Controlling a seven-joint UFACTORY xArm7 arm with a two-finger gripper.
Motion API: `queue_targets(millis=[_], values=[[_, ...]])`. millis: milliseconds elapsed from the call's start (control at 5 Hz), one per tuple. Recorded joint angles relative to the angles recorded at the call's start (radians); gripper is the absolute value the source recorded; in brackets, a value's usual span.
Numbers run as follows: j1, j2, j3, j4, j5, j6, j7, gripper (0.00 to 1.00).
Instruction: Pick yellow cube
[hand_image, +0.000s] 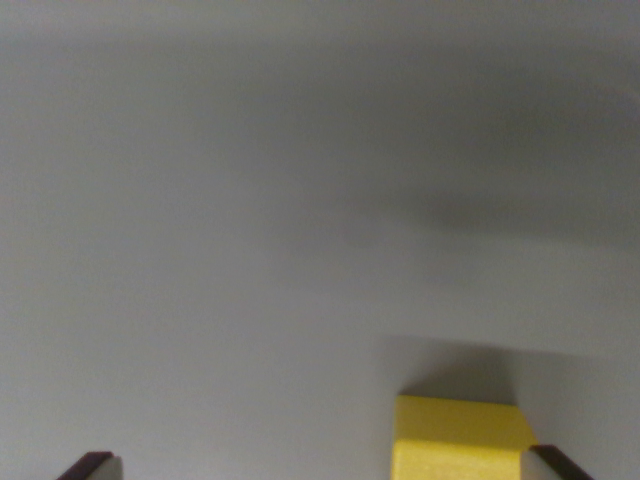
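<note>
the yellow cube (458, 440) sits at the bottom edge of the wrist view, toward the wrist view's right, resting on a plain pale grey surface (250, 250) with a soft shadow behind it; only its top face and part of the near face show, the rest cut off by the frame. the gripper (325, 467) shows only as two dark tips at the bottom corners, and its jaws stand wide apart with nothing held between them; the cube lies inside that gap but far off centre, just beside the right tip and well apart from the left one, and whether it touches the right tip i cannot tell. it looks like a small solid block with crisp edges and flat matte faces, so i judge it stiff, light and not fragile, with sides that should give the pads fair friction. the sensible hold would be across two opposite vertical faces, low enough to catch the flat and square to them, since closing from this offset would likely shove the cube sideways or twist it before both sides bear
</note>
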Motion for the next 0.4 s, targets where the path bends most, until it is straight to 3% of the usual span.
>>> queue_targets(millis=[200, 400], values=[[-0.0089, 0.022, -0.006, -0.025, 0.0092, -0.040, -0.023, 0.00], [-0.0089, 0.022, -0.006, -0.025, 0.0092, -0.040, -0.023, 0.00]])
